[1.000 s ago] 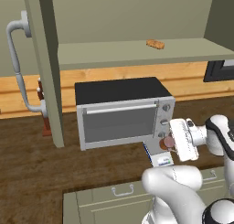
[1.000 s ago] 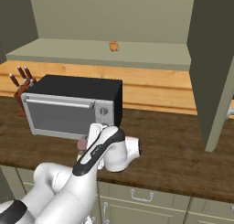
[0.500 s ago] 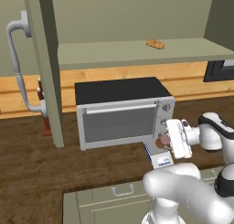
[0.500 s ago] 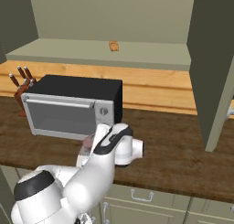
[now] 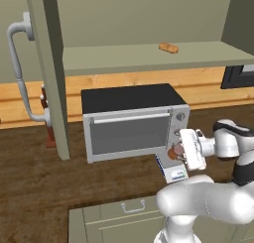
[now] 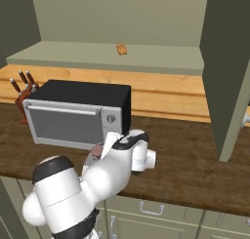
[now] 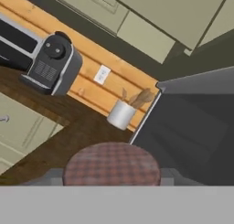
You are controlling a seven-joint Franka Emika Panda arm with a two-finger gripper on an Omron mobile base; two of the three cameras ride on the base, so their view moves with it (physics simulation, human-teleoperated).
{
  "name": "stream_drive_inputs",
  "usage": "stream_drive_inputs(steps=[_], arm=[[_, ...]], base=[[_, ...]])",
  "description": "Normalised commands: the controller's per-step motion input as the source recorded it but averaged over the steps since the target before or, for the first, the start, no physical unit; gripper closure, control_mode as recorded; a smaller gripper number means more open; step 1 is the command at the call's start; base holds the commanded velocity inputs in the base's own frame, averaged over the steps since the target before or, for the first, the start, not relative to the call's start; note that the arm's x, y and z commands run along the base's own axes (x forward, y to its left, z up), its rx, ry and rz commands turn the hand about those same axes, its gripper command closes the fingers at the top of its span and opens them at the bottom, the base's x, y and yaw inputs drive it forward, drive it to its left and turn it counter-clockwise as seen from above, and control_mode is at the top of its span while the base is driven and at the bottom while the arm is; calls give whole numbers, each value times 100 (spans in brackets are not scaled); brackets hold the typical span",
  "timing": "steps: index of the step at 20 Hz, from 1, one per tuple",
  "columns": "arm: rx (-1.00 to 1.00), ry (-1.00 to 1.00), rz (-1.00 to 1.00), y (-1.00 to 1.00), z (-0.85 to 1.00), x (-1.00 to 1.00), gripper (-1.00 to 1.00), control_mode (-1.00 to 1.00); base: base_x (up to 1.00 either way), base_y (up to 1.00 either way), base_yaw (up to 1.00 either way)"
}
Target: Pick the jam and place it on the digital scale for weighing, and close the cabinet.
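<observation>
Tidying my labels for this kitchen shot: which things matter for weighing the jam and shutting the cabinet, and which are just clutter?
Job:
jam, held in the claw
digital scale
cabinet, doors open

Lying about:
toaster oven
pastry on the shelf
knife block
coffee machine

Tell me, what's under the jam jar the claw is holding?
The jam jar hangs above the scale, whose display end pokes out in front. The claw and arm cover the rest of the platform.

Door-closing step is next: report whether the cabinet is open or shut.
Open. The cabinet door stands swung out edge-on over the counter, its handle sideways, baring the shelf with the pastry.
</observation>
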Motion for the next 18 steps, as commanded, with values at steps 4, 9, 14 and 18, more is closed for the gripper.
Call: stream_drive_inputs(steps=[4,9,14,18], arm=[[0,22,-18,1,-37,44,100,-100],[0,7,-17,0,-20,-46,100,-100],[0,-1,-21,12,-8,-75,100,-100],[0,0,-26,25,0,-5,100,-100]], base=[[0,0,0],[0,0,0],[0,0,0],[0,0,0]])
